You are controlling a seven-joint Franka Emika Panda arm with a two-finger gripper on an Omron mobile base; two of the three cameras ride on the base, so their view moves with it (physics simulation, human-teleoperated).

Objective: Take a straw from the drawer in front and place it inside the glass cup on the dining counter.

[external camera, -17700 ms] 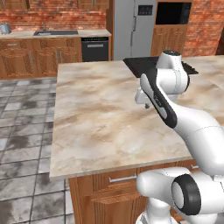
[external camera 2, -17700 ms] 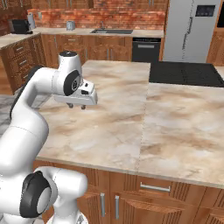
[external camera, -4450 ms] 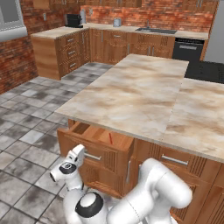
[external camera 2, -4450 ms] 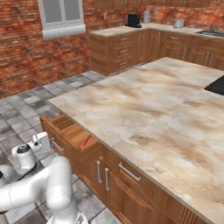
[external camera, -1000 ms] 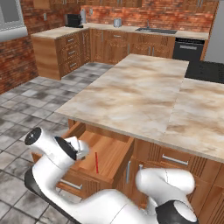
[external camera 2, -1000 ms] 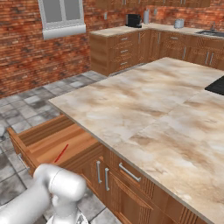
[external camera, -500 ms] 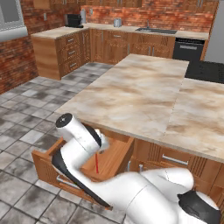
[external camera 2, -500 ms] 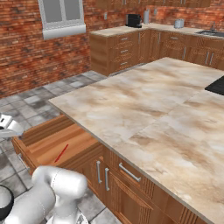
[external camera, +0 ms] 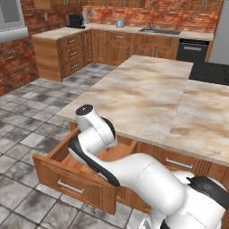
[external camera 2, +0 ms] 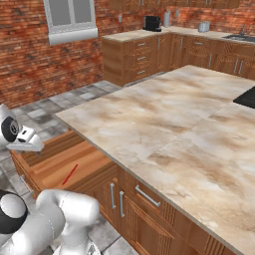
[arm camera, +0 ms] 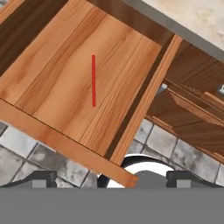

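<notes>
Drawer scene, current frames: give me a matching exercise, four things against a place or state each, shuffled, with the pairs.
Things:
1. straw
2. drawer
3. pincer
4. dining counter

Places or states:
A. pulled out, open
B. open, above the drawer
C. lying flat on the drawer floor
D. marbled stone top above the cabinets

Pairs: 1-C, 2-A, 3-B, 4-D

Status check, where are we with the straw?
Claw open, empty, above the drawer. Straw flat on drawer floor, untouched. Nothing blocking it.
</notes>
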